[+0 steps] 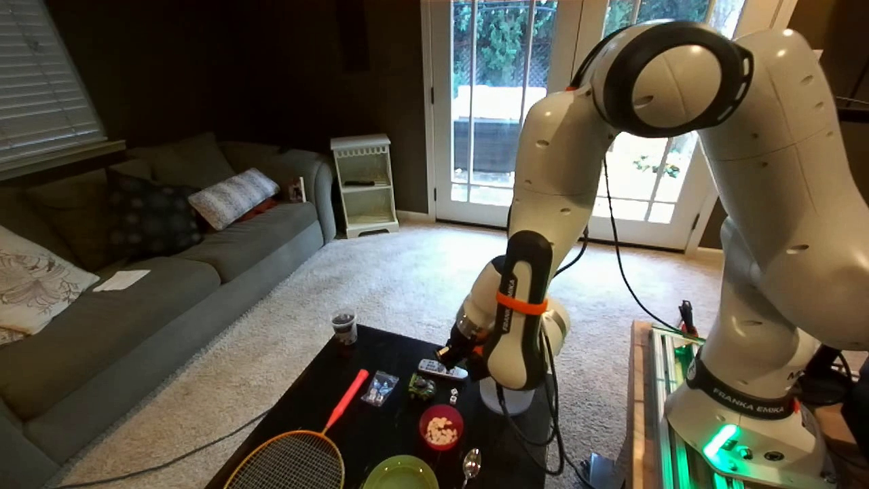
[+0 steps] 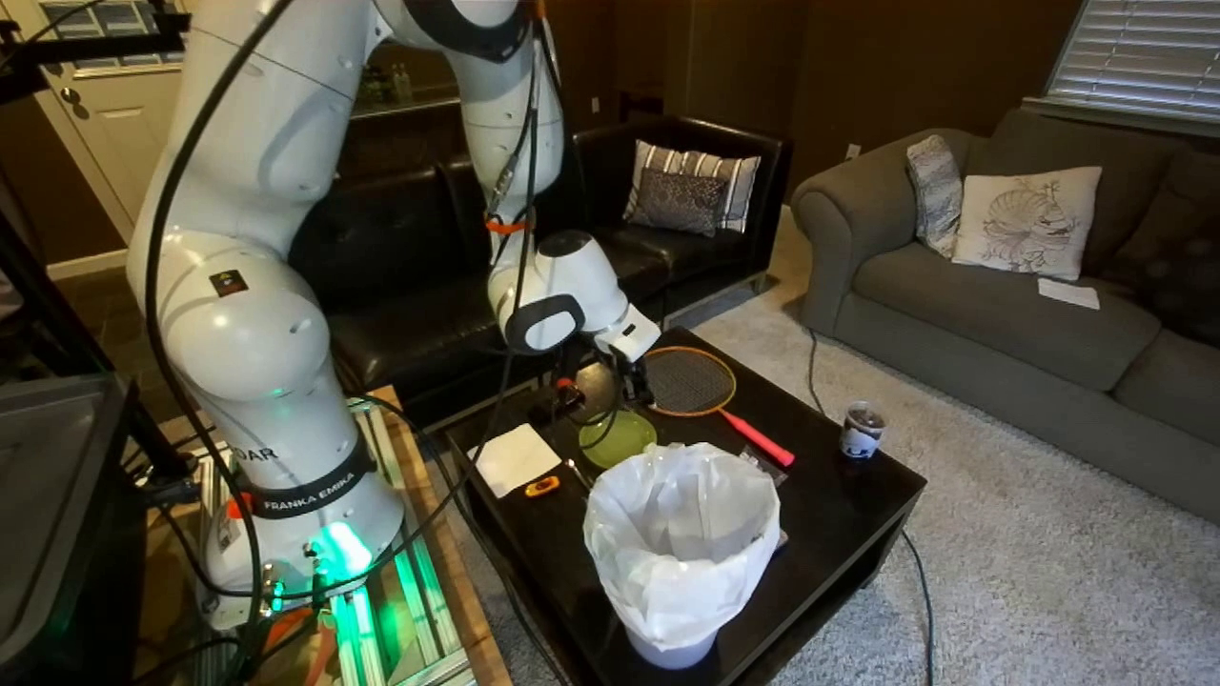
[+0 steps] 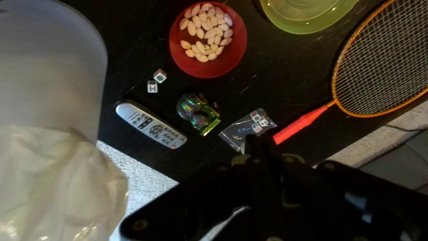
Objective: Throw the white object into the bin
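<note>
End effector (image 3: 260, 142) hung over the counter (image 2: 843, 519), off to the side of the bin (image 2: 670, 648). Jaws looked drawn together in the wrist view, no load visible; tips dark and blurred. Bin stood upright on the counter, liner (image 2: 658, 572) draped over its rim. Couldn't tell which item was the white object. Near the bin: remote (image 3: 151, 125), two dice (image 3: 152, 86). Farther out: red bowl (image 3: 207, 71) of pale pieces (image 3: 204, 31), clear bag (image 3: 239, 129), racket (image 3: 381, 63).
</note>
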{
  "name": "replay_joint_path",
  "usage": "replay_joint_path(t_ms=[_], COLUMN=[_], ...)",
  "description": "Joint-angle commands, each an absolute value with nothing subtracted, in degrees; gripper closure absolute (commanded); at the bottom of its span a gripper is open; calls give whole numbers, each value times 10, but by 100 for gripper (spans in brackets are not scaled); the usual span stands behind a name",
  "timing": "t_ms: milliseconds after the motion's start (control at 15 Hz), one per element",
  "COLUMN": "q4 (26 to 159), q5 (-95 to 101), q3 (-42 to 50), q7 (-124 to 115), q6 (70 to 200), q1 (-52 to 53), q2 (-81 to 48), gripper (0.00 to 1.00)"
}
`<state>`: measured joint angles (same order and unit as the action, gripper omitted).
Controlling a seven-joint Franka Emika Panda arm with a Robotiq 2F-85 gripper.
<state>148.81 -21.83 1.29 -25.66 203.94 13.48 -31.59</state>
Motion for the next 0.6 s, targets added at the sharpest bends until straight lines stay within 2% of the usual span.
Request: replay_joint_path(t_ms=[0, 67, 133, 200, 533], q4=[1581, 1598, 1547, 1558, 1552], q5=[-267, -300, -267, -271, -272], q3=[40, 62, 27, 33, 32], q7=[-202, -190, -208, -200, -192], q6=[2029, 2037, 2039, 2039, 2040], q1=[149, 170, 133, 133, 135], q2=[-225, -213, -264, -254, -259], gripper=[99, 99, 99, 96, 99])
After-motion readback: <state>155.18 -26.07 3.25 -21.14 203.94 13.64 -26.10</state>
